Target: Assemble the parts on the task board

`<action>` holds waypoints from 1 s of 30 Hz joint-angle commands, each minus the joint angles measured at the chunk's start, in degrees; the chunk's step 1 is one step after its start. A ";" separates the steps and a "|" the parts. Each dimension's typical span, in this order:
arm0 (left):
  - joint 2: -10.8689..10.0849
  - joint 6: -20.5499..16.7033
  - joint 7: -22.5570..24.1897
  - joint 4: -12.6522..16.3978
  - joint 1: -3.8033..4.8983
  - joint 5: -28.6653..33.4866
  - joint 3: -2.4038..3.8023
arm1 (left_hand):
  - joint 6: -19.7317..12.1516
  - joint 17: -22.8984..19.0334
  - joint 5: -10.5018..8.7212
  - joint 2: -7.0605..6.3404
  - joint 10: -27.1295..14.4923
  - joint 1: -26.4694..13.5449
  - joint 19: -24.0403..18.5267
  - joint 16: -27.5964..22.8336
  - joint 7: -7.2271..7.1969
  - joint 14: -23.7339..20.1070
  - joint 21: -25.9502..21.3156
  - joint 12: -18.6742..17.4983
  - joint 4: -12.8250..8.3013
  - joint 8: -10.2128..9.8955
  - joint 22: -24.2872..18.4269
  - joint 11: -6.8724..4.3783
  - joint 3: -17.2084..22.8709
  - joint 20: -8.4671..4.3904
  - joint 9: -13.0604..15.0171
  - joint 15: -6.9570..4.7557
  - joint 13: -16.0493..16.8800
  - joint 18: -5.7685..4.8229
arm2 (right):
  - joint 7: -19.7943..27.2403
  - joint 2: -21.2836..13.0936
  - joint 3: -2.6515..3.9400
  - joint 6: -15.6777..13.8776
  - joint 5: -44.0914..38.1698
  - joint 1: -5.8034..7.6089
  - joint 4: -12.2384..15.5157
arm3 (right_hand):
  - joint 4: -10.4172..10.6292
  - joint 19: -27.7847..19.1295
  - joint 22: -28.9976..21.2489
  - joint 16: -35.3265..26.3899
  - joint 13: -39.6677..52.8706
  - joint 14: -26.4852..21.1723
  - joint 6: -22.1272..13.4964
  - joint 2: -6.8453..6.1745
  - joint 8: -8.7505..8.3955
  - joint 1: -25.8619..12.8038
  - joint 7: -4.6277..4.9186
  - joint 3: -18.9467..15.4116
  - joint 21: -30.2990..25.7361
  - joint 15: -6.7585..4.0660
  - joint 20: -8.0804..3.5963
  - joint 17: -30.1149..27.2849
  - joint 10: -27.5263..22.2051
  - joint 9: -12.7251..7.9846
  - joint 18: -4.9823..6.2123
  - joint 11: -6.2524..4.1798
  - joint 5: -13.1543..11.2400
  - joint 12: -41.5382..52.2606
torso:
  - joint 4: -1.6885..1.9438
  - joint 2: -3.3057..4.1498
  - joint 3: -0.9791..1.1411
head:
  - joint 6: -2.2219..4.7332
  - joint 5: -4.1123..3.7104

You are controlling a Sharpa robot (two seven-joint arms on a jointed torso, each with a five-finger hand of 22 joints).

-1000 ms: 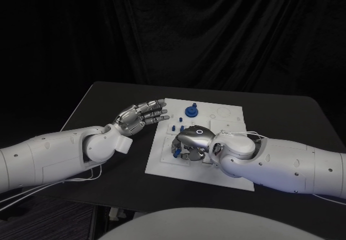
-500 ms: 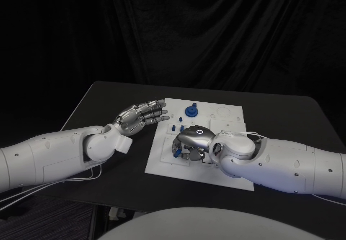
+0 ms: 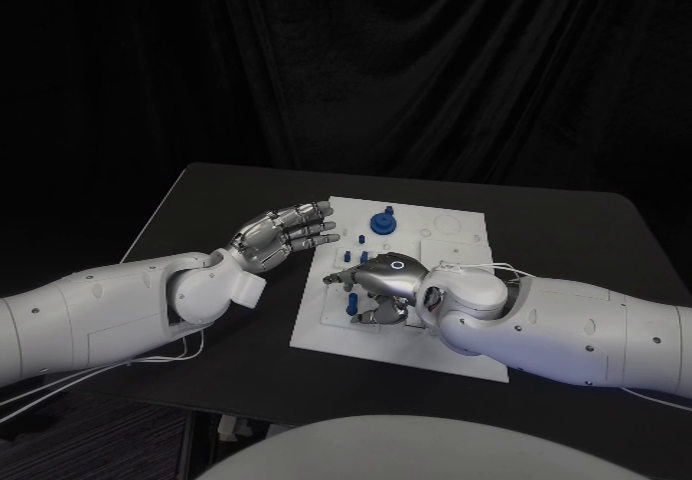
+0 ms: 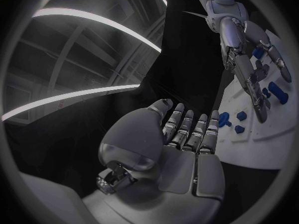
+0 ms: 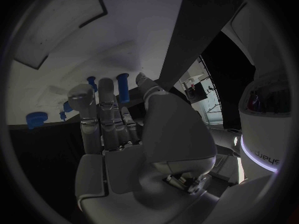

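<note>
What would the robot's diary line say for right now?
left hand: open, beside task board | right hand: over board, among blue parts | grasp: none

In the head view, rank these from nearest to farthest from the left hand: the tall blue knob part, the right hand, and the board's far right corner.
From the left hand:
1. Tall blue knob part, near the task board's far left edge.
2. Right hand, over the board's near middle.
3. Task board's far right corner.

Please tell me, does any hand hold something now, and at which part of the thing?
The left hand holds nothing; its fingers are spread beside the task board. The right hand, over the blue parts, grips none.
</note>
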 commanded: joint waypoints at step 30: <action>0.17 0.93 0.18 -0.33 -0.31 0.00 0.06 | -0.15 0.01 0.21 -0.24 -0.19 -0.77 0.22 0.12 1.08 -0.17 0.03 0.11 -0.02 0.26 -0.12 0.11 0.61 -0.09 -0.08 0.22 0.00 -0.78 | 2.46 -1.87 0.13 -1.95 3.15 -0.08 1.38 | 0.65 0.34 5.48 1.59 3.94 -0.32 20.16 3.92 4.19 3.34 6.73 -5.44 0.96 -1.66 -1.14 -0.35 8.34 1.00 0.54 -2.45 1.41 11.13 | -0.15 -0.04 0.00 | -0.01 -0.43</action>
